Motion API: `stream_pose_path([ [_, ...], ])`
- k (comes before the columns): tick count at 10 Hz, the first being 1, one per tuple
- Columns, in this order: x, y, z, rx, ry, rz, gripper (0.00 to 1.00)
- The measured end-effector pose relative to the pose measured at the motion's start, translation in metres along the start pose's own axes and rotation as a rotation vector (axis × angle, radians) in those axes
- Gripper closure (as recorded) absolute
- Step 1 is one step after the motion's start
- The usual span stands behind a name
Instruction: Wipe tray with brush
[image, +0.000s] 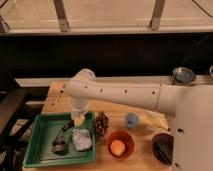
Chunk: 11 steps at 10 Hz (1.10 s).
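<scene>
Camera view lets us see the gripper (78, 120) down at the back of the green tray (42, 136) on the worktop (56, 101), right by the handle of the brush (60, 144) over the tray, but we cannot tell if it holds it.

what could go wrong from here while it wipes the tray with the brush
The gripper hangs over the far right corner of the green tray, right by the brush, though we cannot tell if it holds it. A sweep may push the white crumpled item over the rim, or the arm may knock the dark cluster just outside.
</scene>
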Motion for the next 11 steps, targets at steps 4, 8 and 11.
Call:
stream_pose_path([
  [4, 0.038, -0.028, -0.023, 0.028, 0.107, 0.044, 1.0],
  [8, 0.012, -0.066, -0.025, 0.055, 0.117, 0.003, 1.0],
  [11, -0.021, -0.058, -0.001, 0.024, 0.065, -0.057, 1.0],
])
